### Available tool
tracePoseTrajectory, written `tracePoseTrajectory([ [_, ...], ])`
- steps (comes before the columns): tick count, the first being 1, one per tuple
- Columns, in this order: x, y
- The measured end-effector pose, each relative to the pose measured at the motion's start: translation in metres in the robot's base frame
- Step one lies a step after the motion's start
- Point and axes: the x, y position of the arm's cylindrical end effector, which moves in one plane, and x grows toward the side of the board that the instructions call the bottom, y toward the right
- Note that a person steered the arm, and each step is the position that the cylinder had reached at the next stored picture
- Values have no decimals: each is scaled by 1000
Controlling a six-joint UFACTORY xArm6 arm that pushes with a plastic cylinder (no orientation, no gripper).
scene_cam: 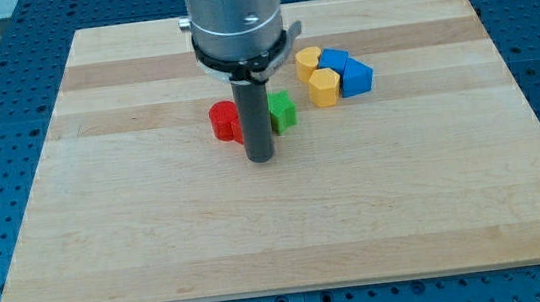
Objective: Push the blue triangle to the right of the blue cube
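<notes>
my tip (pixel 261 159) sits below three blocks (pixel 227 121) (mid-board (pixel 158 233)); four more cluster (pixel 334 74) toward the view's upper right.

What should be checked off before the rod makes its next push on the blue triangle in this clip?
1. Tip visible: ok, my tip shows below the red blocks and green block.
2. Tip touching the blue triangle: not ok, it is well away to the view's left.
3. Blue cube located: ok, touching the triangle.
4. Triangle already to the cube's right: cannot tell, it sits lower-right.
5. Path clear: not ok, two yellow blocks adjoin the blue pair.
</notes>
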Motion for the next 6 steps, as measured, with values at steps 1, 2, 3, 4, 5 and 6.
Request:
tracePoseTrajectory([
  [1,7,10],
  [2,19,55],
  [3,8,102],
  [4,-19,118],
  [5,-38,129],
  [6,-58,131],
])
